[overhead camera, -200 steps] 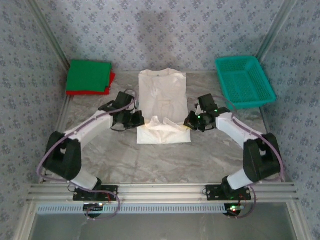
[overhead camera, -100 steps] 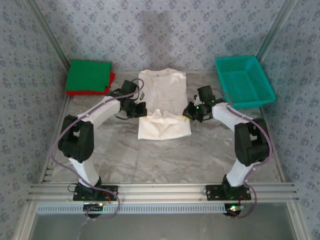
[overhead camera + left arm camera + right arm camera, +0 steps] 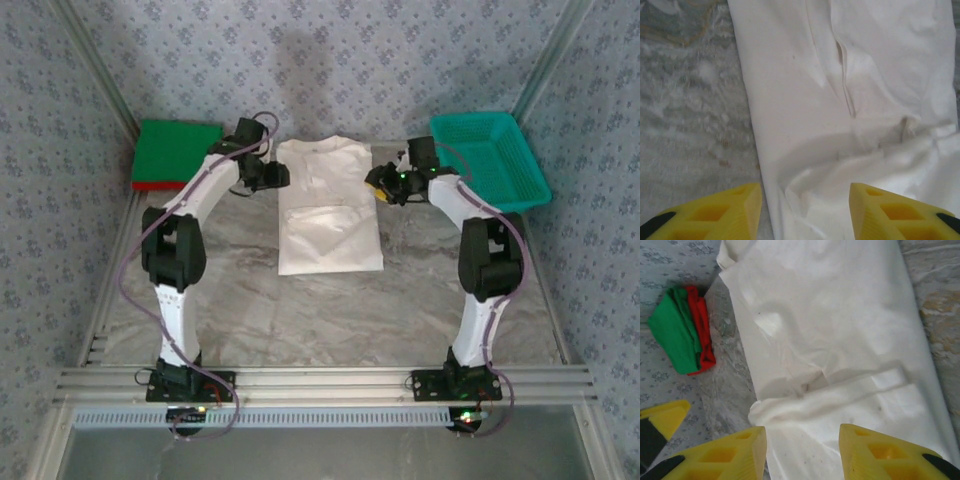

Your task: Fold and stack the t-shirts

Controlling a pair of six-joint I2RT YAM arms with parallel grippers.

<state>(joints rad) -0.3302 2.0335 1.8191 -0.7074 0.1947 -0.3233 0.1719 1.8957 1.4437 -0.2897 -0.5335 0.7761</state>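
My left pincer [image 3: 277, 178] and right pincer [image 3: 376, 186] stood part open, gripping nothing, flanking the off-white t-shirt [image 3: 328, 220]. It lay mid-table, long axis twelve-to-six, collar toward twelve.

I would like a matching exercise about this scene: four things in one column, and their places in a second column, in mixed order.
Things:
1. white shirt
2. green shirt
3. red shirt
4. basket

Places:
A. far right corner
B. under another shirt
C. in the middle, partly folded
D. far left corner, on top

Pairs: 1-C, 2-D, 3-B, 4-A
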